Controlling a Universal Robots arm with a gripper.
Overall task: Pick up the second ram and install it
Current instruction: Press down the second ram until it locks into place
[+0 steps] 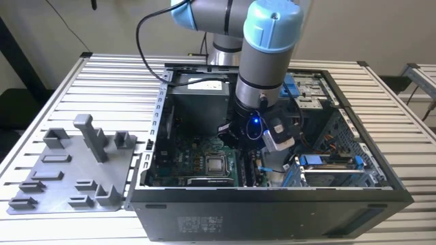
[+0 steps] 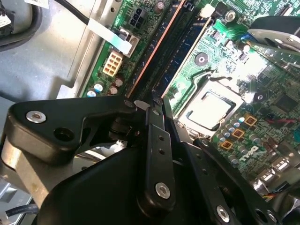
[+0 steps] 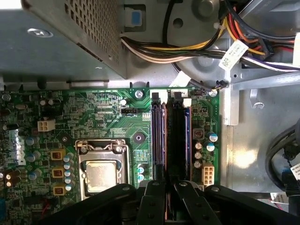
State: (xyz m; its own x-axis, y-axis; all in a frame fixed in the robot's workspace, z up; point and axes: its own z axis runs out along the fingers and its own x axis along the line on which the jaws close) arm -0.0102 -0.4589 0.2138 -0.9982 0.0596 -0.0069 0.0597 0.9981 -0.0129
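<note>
Open black computer case on a slatted metal tabletop, robot arm reaching down inside over the green motherboard, grey holder tray at the exterior view's left

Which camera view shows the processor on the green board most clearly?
The first wrist view: the processor faces the camera squarely, unobstructed. The second wrist view shows it tilted, beside the gripper. The exterior view shows it small, deep inside the computer case.

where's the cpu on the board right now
In the first wrist view the cpu sits bare in its metal socket frame on the green motherboard, beside the memory slots, with the gripper over the slots' end.
</note>
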